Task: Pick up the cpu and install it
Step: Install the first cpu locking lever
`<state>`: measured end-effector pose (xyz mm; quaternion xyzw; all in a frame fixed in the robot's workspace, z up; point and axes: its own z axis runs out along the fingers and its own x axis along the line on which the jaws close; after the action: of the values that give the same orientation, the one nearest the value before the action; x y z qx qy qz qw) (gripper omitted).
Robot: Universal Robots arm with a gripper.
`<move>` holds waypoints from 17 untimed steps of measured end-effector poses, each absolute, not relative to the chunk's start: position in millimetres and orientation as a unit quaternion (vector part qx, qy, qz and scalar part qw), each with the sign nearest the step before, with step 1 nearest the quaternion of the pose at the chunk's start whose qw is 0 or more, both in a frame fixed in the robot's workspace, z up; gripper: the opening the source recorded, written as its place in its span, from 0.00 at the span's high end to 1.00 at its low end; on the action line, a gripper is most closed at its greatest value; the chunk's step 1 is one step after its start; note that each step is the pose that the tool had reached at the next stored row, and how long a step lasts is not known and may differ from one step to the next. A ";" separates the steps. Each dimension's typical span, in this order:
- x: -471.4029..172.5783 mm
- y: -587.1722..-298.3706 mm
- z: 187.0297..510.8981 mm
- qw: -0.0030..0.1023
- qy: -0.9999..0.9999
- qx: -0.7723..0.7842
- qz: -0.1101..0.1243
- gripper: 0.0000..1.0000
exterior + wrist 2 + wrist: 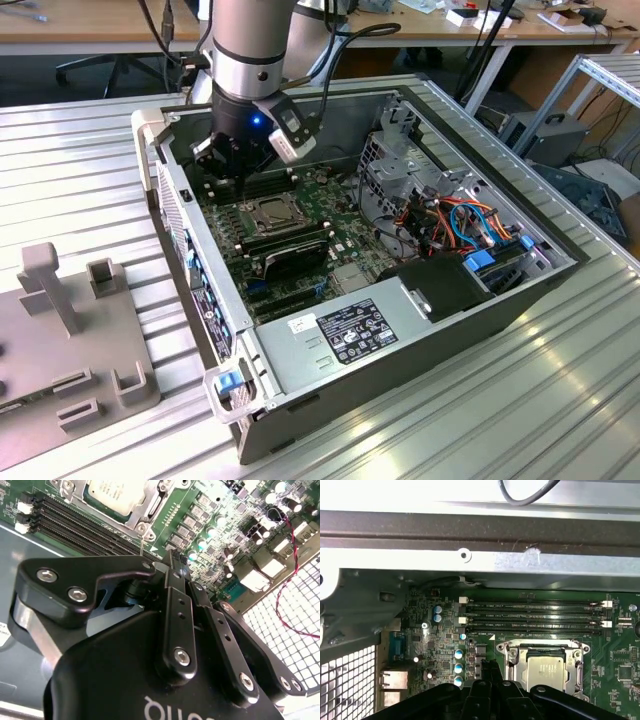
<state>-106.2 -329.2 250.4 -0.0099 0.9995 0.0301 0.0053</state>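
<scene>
First wrist view: one cpu (547,670) in one socket (511,661), four memory slots (535,614), gripper (489,663) narrowed, empty.

An open computer case (420,365) lies on a ribbed metal table (520,420); inside, a green motherboard (620,650) with black memory slots (535,615), a labelled power supply (345,335), orange and blue cables (470,215); a grey fixture (70,340) sits at the exterior view's left.

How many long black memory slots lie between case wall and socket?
4 long black memory slots, parallel: one beside the grey metal case wall, two between, one nearest the metal-framed socket. More may hide behind the black tool.
</scene>
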 end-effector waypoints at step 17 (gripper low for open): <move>-106.4 -312.4 250.0 0.006 0.999 -0.010 0.034 0.89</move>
<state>-106.4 -312.4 250.0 -0.0100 0.9994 0.0337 0.0057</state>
